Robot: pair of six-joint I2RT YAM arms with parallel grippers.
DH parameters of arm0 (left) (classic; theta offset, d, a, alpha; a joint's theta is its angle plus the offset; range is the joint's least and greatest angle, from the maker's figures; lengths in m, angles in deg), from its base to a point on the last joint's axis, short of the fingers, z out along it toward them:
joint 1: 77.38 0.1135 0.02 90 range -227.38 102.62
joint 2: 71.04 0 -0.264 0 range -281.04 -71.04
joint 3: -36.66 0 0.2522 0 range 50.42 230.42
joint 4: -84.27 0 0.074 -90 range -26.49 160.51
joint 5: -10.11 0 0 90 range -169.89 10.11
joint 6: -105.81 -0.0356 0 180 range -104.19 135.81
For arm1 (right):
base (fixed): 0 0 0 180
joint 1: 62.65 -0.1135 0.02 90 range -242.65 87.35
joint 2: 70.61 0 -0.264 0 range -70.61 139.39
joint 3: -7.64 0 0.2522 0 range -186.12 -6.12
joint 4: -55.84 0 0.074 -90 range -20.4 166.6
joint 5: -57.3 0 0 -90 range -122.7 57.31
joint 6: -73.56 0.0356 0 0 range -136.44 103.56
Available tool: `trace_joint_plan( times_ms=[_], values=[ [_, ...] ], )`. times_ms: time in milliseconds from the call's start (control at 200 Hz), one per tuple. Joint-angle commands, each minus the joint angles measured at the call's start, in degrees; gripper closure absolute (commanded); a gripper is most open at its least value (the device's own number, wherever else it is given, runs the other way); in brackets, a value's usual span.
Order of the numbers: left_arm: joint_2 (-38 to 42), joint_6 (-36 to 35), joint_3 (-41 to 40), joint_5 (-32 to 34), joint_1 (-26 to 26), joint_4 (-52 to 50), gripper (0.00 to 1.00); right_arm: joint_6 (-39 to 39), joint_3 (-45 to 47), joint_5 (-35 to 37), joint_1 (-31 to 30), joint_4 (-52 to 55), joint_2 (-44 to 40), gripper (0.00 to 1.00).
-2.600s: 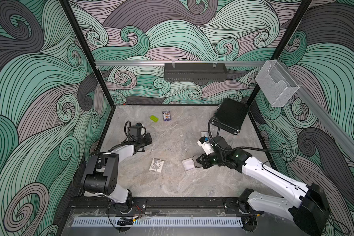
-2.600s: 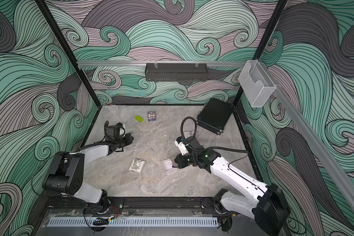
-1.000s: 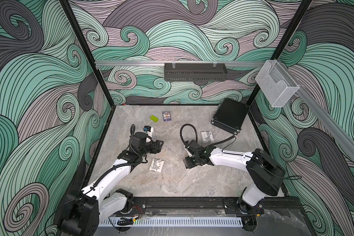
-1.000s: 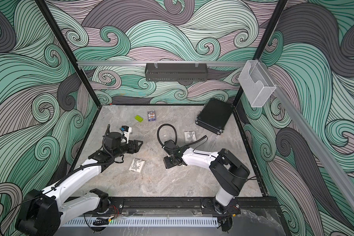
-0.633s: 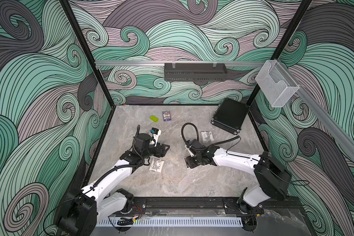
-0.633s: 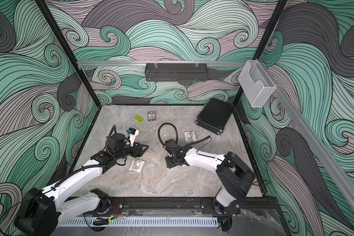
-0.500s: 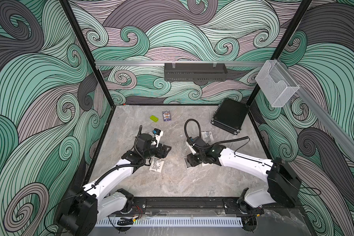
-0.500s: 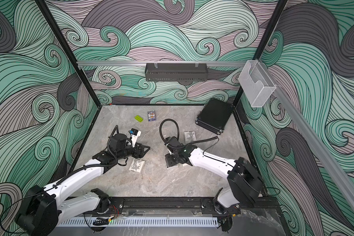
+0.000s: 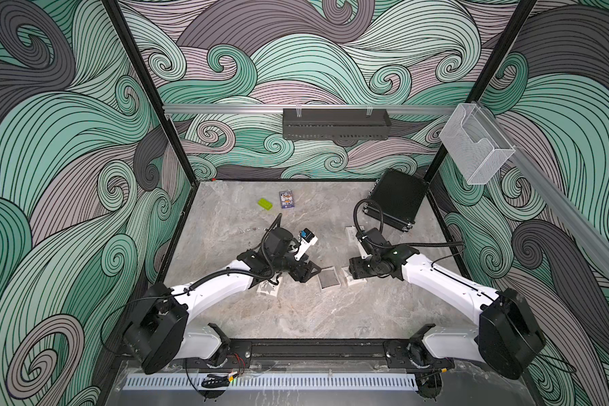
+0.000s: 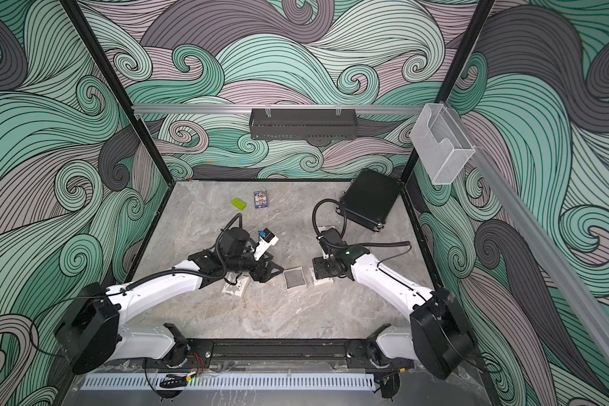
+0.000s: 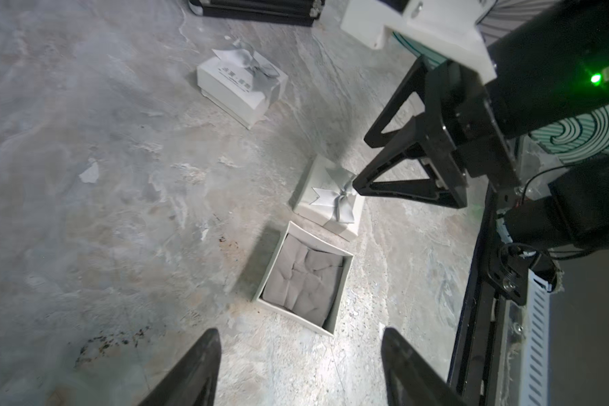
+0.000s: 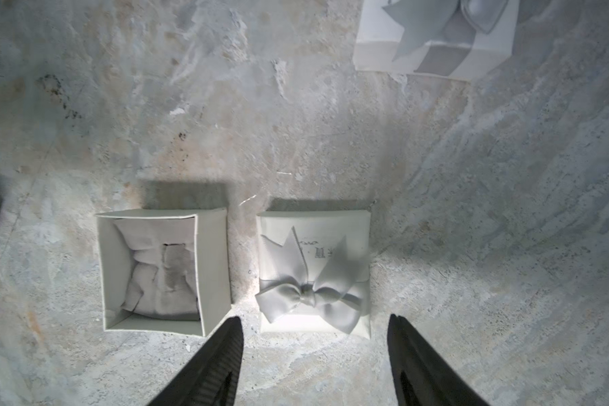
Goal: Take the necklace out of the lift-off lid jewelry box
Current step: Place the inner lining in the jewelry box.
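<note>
On the table, box (image 9: 329,277): open and upright, between the two grippers.
Lid (image 9: 356,280): off, bow side up, flat on the table just beside the box with a narrow gap between them.
Cushion (image 11: 305,277): grey and creased, covering the box floor.
Necklace: not visible in any view. If it is in the box, it lies under the cushion or in its folds; I cannot tell which.
Right gripper (image 12: 313,318): jaws spread, holding nothing, low over the lid. One fingertip is close to the bow; I cannot tell whether it touches.
Left gripper (image 11: 299,334): jaws spread and empty, pointed at the box from the side away from the lid, not touching it.
Done: the lid is removed and set down, so the inside is exposed.
Left: find the necklace, pinch it, lift it clear and lay it on the table.
Next, by my judgement: the left gripper is better placed to reach in, and the cushion may need shifting first.
Risk: a thin chain could slip the pads or drag the light box.
Other boxes: one by the left arm (image 9: 269,286) and one behind the right arm (image 9: 350,232), both shut.
</note>
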Motion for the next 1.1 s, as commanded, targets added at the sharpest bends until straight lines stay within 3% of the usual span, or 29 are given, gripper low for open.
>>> trace_joint_plan(
  times_ms=[0,285,951,1096],
  values=[
    [-4.44,-3.40,3.79,2.96,-2.33,-2.88,0.30,-0.52,0.64,-0.35,0.56,0.67,0.19,0.30],
    [-16.17,-5.66,10.69,15.87,-7.50,-6.71,0.35,-0.33,2.31,-0.09,1.37,0.29,-1.67,0.27],
    [-29.87,-8.20,21.59,27.10,-12.47,-15.16,0.40,-0.77,3.30,-1.65,2.16,-0.59,-2.16,0.25],
    [-29.15,-6.48,21.03,29.00,-12.80,-14.53,0.41,-0.77,3.39,-1.93,2.20,-0.55,-2.14,0.25]
  ],
)
